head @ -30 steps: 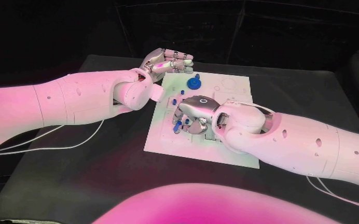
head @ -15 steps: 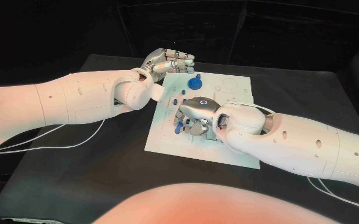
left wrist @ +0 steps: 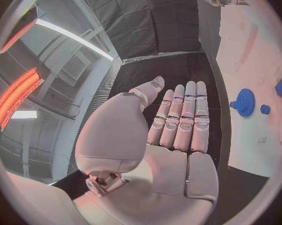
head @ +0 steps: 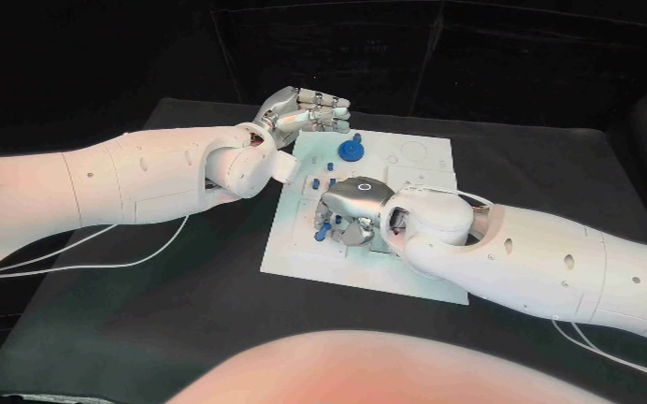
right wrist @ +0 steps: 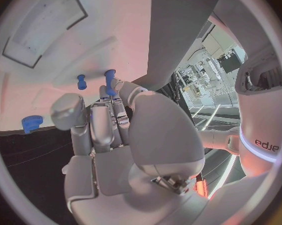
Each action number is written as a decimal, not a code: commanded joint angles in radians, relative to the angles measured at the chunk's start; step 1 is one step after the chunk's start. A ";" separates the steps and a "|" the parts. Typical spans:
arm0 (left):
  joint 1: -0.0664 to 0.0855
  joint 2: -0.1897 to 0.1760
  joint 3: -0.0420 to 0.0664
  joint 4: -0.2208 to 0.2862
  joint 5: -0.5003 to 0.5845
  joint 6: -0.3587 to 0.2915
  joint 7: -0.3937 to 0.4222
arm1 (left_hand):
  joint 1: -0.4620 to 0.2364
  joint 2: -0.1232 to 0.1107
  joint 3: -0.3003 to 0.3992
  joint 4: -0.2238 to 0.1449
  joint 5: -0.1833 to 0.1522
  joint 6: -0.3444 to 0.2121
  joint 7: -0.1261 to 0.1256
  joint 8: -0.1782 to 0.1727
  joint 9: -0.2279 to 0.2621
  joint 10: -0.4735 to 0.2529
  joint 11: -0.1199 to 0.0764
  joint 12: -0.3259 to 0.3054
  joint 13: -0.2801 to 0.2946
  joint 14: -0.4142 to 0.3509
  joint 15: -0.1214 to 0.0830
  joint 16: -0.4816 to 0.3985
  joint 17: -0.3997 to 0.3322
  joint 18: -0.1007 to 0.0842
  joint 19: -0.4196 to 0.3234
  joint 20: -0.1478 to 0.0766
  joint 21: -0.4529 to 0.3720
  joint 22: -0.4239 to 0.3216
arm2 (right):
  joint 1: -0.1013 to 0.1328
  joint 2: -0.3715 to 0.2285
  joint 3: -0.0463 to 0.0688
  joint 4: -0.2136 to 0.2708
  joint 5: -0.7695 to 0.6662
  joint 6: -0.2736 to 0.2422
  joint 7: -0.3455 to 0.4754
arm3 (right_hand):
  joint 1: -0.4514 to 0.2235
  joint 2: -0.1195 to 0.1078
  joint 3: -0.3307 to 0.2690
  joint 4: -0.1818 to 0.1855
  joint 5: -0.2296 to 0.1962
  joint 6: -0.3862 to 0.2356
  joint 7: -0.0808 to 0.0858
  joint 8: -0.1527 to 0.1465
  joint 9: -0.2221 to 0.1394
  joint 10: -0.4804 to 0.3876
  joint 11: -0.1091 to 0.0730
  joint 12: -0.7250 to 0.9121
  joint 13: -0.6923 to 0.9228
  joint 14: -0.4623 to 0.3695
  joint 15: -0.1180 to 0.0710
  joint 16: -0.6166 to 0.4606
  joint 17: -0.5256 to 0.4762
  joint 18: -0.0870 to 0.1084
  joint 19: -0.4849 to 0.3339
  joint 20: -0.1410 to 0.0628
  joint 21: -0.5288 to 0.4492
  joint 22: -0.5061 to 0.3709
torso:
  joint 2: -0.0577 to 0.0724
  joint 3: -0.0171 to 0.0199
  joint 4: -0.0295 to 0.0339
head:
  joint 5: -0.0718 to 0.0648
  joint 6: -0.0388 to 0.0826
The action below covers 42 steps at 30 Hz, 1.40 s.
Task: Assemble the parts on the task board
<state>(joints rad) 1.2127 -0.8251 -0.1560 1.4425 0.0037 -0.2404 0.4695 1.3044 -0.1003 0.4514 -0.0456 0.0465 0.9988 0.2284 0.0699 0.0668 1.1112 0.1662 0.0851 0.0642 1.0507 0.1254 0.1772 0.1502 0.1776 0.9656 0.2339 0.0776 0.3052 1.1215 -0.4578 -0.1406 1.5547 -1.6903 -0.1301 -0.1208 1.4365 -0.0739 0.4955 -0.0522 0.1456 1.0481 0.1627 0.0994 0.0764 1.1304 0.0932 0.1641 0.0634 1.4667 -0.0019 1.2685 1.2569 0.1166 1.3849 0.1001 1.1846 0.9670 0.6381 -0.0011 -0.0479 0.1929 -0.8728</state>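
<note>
**Small stiff pegs, fingertip work**

My right hand (head: 353,209) hovers low over the middle of the task board (head: 305,259), fingers curled down around a blue peg (right wrist: 108,77); I cannot tell whether they actually pinch it. My left hand (head: 305,110) waits at the board's far edge, fingers straight, side by side, holding nothing. A blue gear (head: 351,150) stands just beside it, and a shorter peg (right wrist: 81,81) stands near the first. These parts look light, hard and smooth, likely to slip. I judge the shaft, held near its top, gives the surest hold.
</note>
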 commanded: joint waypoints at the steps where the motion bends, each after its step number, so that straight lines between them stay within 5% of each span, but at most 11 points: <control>1: 0.001 0.000 0.001 0.002 0.002 0.012 0.007 | -0.004 0.010 -0.001 0.006 0.002 -0.005 -0.001 -0.002 0.000 -0.008 0.000 -0.002 0.001 0.008 0.000 -0.005 -0.002 0.005 0.006 -0.001 -0.004 -0.003 | -0.004 0.006 -0.009 -0.001 -0.030 0.010 -0.013 | -0.005 -0.005 0.008 0.001 0.003 0.000 0.007 -0.006 -0.002 -0.001 0.003 -0.001 0.001 0.046 0.007 0.006 0.001 -0.005 -0.001 0.005 0.003 0.001 | 0.000 -0.0001 0.0002 | 0.001 0.000; 7: 0.002 0.000 0.001 0.003 0.002 0.015 0.005 | -0.005 0.011 -0.002 0.007 0.002 -0.005 -0.001 -0.002 0.000 -0.009 0.000 -0.002 0.001 0.008 0.000 -0.006 -0.002 0.005 0.006 -0.001 -0.004 -0.004 | -0.007 0.012 -0.030 -0.002 -0.034 -0.002 -0.014 | -0.017 -0.014 0.009 0.001 0.002 -0.016 0.009 -0.016 -0.006 -0.015 0.007 -0.011 0.000 0.045 0.010 0.007 0.000 -0.004 -0.003 0.008 0.003 0.000 | 0.000 -0.0005 -0.0001 | 0.002 0.000; 21: 0.002 0.001 0.001 0.001 0.002 0.020 0.001 | -0.007 0.011 -0.002 0.008 0.002 -0.006 -0.001 -0.002 0.000 -0.010 0.000 -0.002 0.001 0.008 0.000 -0.007 -0.003 0.005 0.006 -0.001 -0.005 -0.007 | -0.007 0.014 -0.036 -0.003 -0.033 -0.061 0.000 | -0.068 -0.059 -0.030 0.011 0.005 -0.112 0.009 -0.037 -0.012 -0.152 0.025 -0.065 -0.001 0.033 0.025 -0.014 -0.030 0.006 -0.031 0.022 -0.036 -0.055 | 0.000 0.0001 -0.0007 | 0.006 0.000; 34: 0.002 0.000 0.001 -0.002 0.002 0.025 -0.003 | -0.007 0.011 -0.002 0.008 0.002 -0.006 -0.001 -0.002 0.000 -0.010 0.000 -0.002 0.001 0.008 0.000 -0.007 -0.003 0.005 0.006 -0.001 -0.005 -0.007 | -0.009 -0.040 -0.036 0.035 0.025 -0.265 0.056 | -0.068 -0.058 -0.125 0.011 0.021 -0.190 -0.006 -0.035 -0.010 -0.260 0.037 -0.045 0.005 0.005 0.034 -0.068 -0.095 0.022 -0.074 0.031 -0.107 -0.149 | -0.001 0.0007 -0.0012 | 0.005 0.000; 42: 0.002 -0.003 0.001 -0.003 0.002 0.029 -0.006 | -0.007 0.011 -0.002 0.008 0.002 -0.006 -0.001 -0.002 0.000 -0.010 0.000 -0.002 0.001 0.008 0.000 -0.007 -0.003 0.005 0.006 -0.001 -0.005 -0.007 | 0.004 -0.168 -0.031 0.132 0.146 -0.343 0.087 | -0.071 -0.034 -0.172 0.026 0.041 -0.154 0.012 -0.011 -0.001 -0.181 0.020 0.047 0.017 0.011 0.023 -0.057 -0.095 0.021 -0.062 0.023 -0.100 -0.139 | -0.003 -0.0015 -0.0025 | -0.007 0.001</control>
<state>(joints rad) 1.2129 -0.8270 -0.1560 1.4388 0.0038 -0.2274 0.4623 1.3005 -0.0965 0.4486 -0.0428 0.0465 0.9988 0.2283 0.0699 0.0668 1.1112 0.1662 0.0851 0.0643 1.0507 0.1254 0.1735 0.1483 0.1776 0.9656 0.2339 0.0777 0.2994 1.1170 -0.6053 -0.1749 1.6688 -1.6374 -0.3896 -0.0662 1.3653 -0.1170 0.3280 -0.0284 0.1805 0.8840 0.1742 0.0845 0.0739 0.9332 0.1152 0.1983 0.0789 1.4667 0.0269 1.2059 1.1601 0.1326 1.3195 0.1295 1.0801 0.8260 0.6358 -0.0013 -0.0497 0.1894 -0.8728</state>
